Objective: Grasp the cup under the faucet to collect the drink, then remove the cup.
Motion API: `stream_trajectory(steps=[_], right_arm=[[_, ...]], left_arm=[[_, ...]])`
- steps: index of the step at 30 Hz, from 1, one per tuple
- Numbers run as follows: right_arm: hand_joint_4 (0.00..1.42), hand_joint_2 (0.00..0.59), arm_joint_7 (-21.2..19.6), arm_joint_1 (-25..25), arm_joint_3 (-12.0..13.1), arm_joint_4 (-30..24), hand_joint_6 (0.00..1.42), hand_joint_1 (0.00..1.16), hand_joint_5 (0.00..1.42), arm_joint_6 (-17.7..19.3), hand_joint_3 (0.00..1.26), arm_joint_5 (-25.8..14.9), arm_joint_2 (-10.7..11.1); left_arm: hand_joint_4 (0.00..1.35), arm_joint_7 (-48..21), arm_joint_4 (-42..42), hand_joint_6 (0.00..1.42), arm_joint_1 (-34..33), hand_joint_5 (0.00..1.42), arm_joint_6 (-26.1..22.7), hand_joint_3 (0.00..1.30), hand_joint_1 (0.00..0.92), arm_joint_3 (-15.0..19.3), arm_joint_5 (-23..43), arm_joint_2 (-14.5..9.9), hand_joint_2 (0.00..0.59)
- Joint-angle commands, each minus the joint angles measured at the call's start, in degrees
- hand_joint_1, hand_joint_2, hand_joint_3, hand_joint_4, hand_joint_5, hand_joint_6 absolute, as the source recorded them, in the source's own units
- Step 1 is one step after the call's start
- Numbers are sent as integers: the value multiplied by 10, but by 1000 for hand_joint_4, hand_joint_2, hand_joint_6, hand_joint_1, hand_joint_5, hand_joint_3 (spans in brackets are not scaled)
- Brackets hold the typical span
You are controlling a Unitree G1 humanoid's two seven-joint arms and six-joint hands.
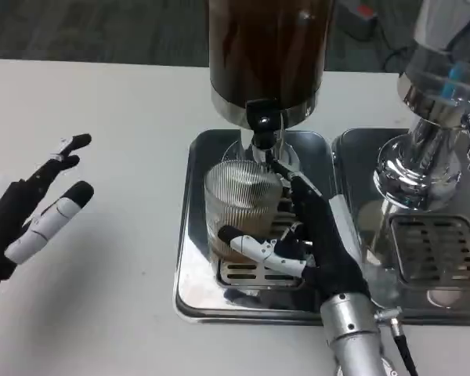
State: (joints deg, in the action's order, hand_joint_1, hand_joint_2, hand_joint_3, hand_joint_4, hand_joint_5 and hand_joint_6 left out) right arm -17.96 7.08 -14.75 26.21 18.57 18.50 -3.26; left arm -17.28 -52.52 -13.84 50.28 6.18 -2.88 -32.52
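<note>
In the head view, a ribbed clear cup (241, 205) is seen standing on the slotted grate of a shiny metal drip tray (194, 258), directly under the black faucet (263, 125) of a dispenser (268, 55) filled with dark drink. The cup is gripped by the right hand (309, 239): a white and black finger is wrapped across the cup's lower front, while the other fingers are laid against its right side and reach up toward the faucet. Some drink may already be held in the cup, but this cannot be judged through the ribbed wall.

The left hand (35, 211) is held over the white table (102, 117), well apart from the tray, with its fingers spread and nothing in them.

To the right, a second dispenser (431, 117) with a chrome base is set on its own drip tray (352, 157), just beside the first.
</note>
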Motion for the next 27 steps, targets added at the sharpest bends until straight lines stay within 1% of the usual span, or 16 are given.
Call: stream_trajectory(steps=[1, 7, 12, 20, 27], right_arm=[[565, 179, -24, -25, 4, -28, 1249, 1050, 864, 6, 275, 5, -16], [585, 161, -40, -44, 6, -52, 1280, 1055, 894, 3, 299, 9, -18], [602, 150, -54, -62, 13, -79, 1301, 1056, 901, -2, 315, 15, -17], [608, 143, -56, -91, 18, -122, 1308, 1055, 912, -17, 325, 18, -12], [610, 136, -52, -121, 23, -169, 1313, 1061, 912, -30, 335, 26, -4]], left_arm=[[0, -2, -4, 0, -4, 69, -3, 105, 0, 0, 0, -5, 133], [0, -7, -6, 0, -6, 69, -2, 105, 0, -2, 1, -4, 133], [0, -9, -4, 0, -3, 69, -1, 105, 0, -6, 0, -2, 133], [0, -11, 5, 0, 4, 69, 2, 105, 0, -8, 2, 7, 139], [0, -3, 23, 0, 13, 69, 9, 105, 0, -15, -10, 9, 139]])
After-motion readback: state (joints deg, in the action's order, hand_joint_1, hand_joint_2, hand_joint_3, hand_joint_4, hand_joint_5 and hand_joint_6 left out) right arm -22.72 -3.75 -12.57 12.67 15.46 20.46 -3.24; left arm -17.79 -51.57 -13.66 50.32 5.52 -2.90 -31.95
